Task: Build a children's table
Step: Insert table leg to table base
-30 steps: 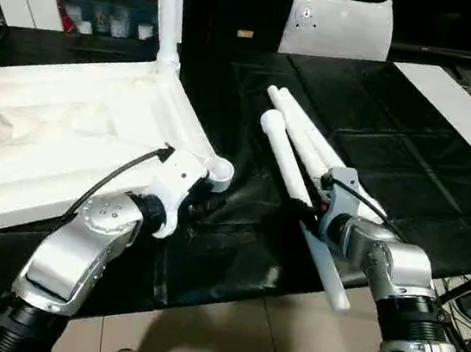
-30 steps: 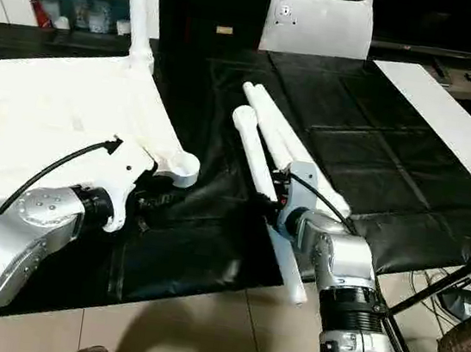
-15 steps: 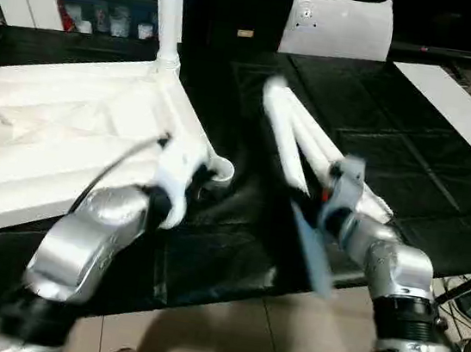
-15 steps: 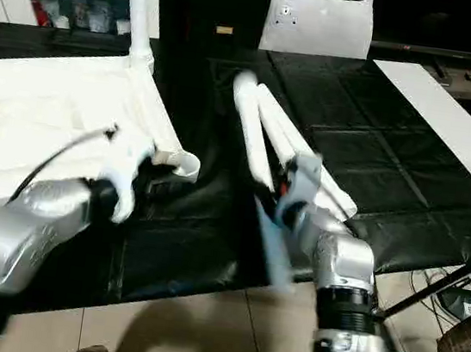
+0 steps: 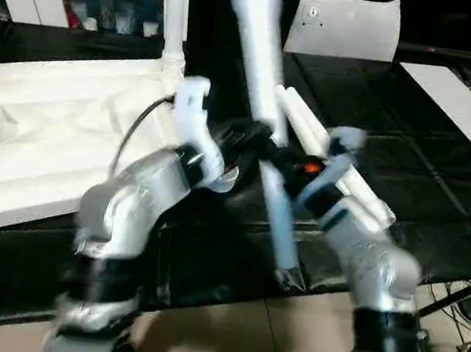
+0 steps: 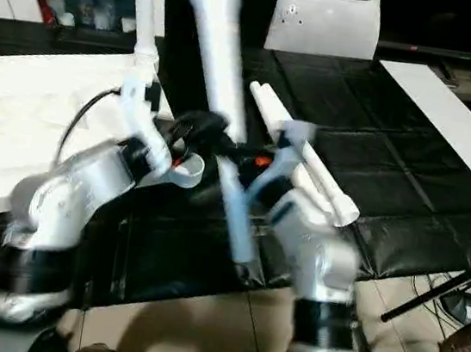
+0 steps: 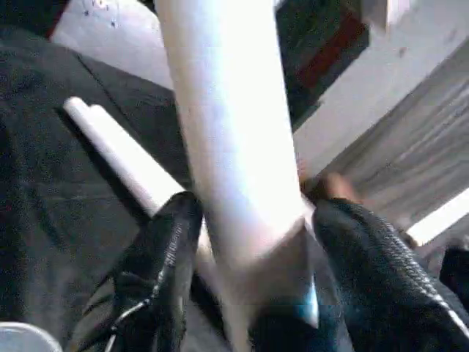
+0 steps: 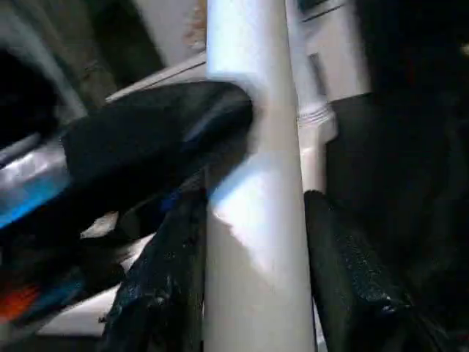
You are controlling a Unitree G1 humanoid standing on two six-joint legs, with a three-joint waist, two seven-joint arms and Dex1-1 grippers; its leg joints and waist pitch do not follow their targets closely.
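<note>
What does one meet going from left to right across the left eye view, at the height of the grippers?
White ribbed plastic tabletop → left gripper → raised white tapered leg → right gripper → two white legs lying on the black mat.

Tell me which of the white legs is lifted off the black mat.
The leg held between both grippers, tilted up with its thick end high. The two loose legs lie flat on the mat; another leg stands in the tabletop.

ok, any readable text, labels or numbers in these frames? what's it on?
None readable.
Pillow-like slab: a small round mark near its upper left, too small to read.
Cabinet: items in its dark compartment, any labels too small and blurred.
Tabletop, raised leg: plain white, no print visible.
Orange spot by the right tool: a patch of colour, no text.
</note>
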